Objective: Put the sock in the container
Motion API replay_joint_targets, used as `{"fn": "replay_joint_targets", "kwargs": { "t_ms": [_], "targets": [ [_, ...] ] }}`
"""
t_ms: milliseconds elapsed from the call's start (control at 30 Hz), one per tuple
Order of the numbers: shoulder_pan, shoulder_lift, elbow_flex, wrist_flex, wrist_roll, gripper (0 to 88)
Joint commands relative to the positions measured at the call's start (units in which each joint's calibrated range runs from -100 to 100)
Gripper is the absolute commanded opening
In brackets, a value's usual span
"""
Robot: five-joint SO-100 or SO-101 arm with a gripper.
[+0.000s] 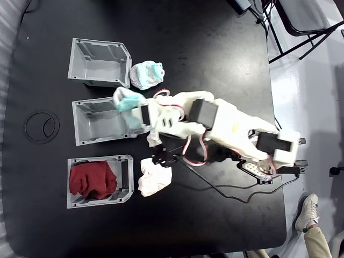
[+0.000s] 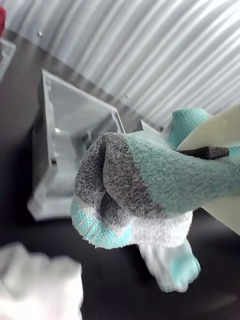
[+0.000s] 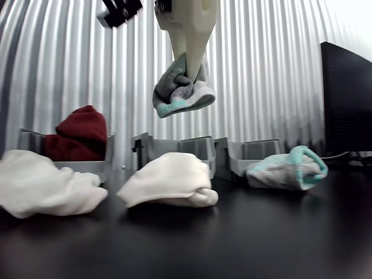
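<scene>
Foreground, other view: a white balled sock lies on the black table, with another white sock to its left.
Gripper: the gripper hangs from above, its cream fingers clenched on the sock, which is lifted clear of the table.
Sock up close: in the wrist view the sock shows mint-teal, a grey speckled patch and white, pinched by a cream finger at the right.
Sock's place: in the fixed view the sock is held at the right-hand edge of the middle container, over its rim.
Container: grey, ribbed, open-topped; nothing can be seen lying in it.
Near-alike sock: a second mint-and-white sock rests on the table just beside the top bin.
Bottom bin: the bin holds a dark red cloth bundle.
Far back: a corrugated pale wall stands behind the bins.
</scene>
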Motion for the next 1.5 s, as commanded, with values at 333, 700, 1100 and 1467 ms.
{"fn": "replay_joint_targets", "kwargs": {
  "t_ms": [333,700,1100,1467],
  "targets": [
    [-1.7,26.7,-44.0,-1.1,-3.8,1.4],
    [-3.1,36.1,-47.9,-6.8,-4.6,1.4],
    [-3.5,37.5,-47.8,-6.4,-4.6,6.2],
    [-2.8,35.4,-48.7,2.5,-4.6,32.5]
  ]
}}
